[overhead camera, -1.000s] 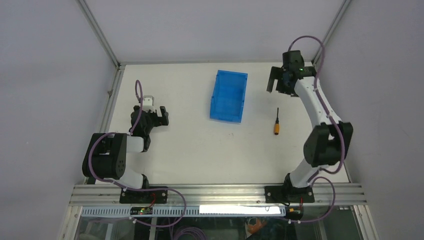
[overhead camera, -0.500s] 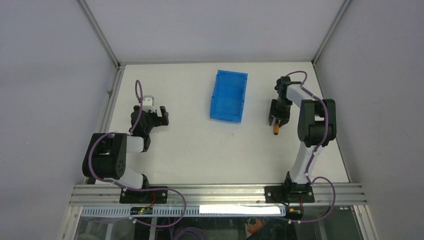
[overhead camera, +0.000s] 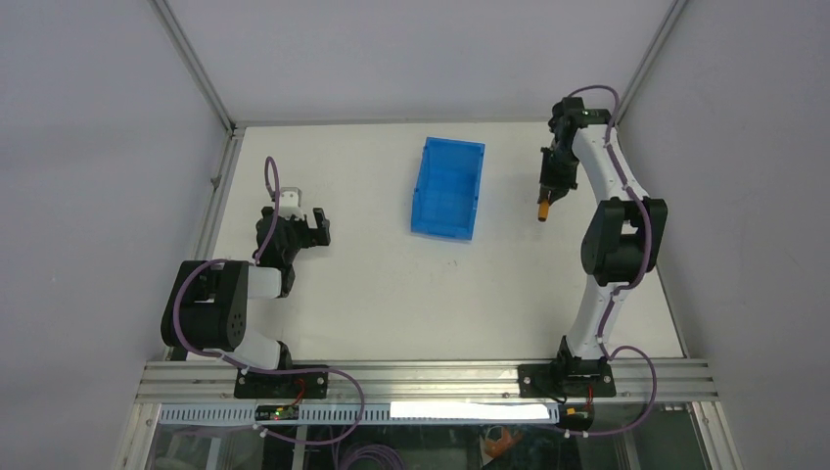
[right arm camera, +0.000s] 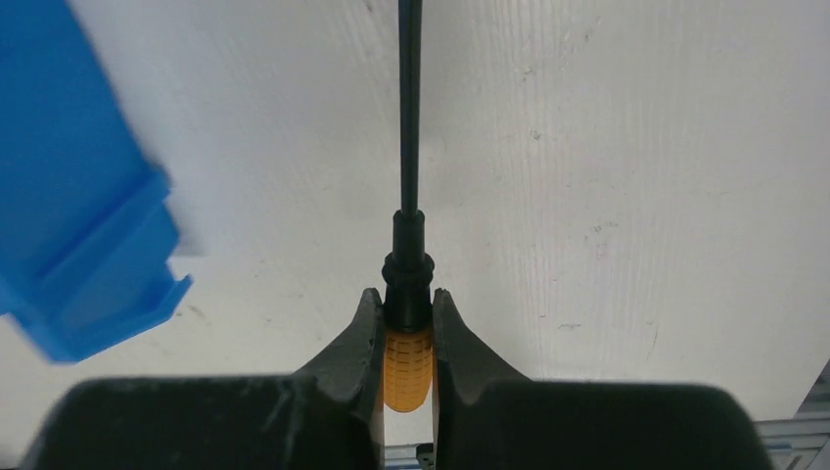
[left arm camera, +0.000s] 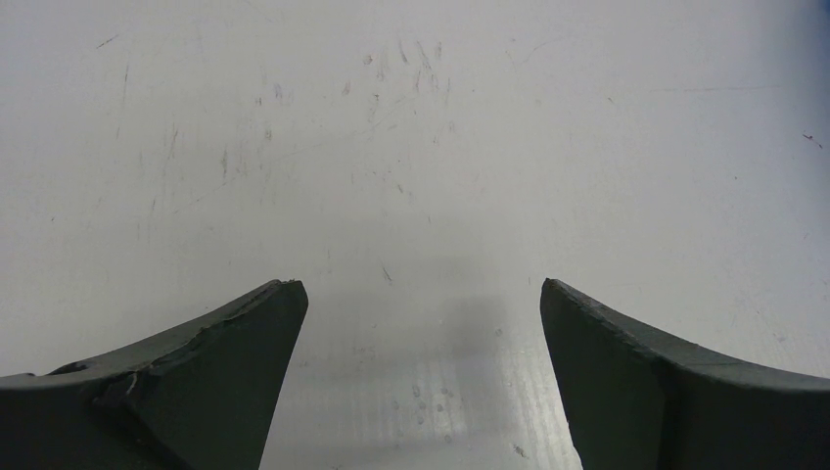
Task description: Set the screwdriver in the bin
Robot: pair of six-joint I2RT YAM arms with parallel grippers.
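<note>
The tabletop [overhead camera: 391,294] carries only the blue bin [overhead camera: 448,186], which sits toward the far edge near the middle and has not moved. The right arm [overhead camera: 607,171] was up by the far right corner a second ago with its jaws spread wide. It then dropped onto the screwdriver [overhead camera: 542,208] and has now drawn back toward that corner. Its jaws are clenched on the orange handle of the screwdriver [right arm camera: 407,362], and the black shaft sticks out ahead. The tool has left its old spot nearer the front edge and appears lifted clear. It hangs to the right of the bin [right arm camera: 78,245], apart from it. The pickup looks done, so carrying it over the bin and letting go remains. The left arm [overhead camera: 230,304] rests by the left edge, its jaws released over bare surface.
</note>
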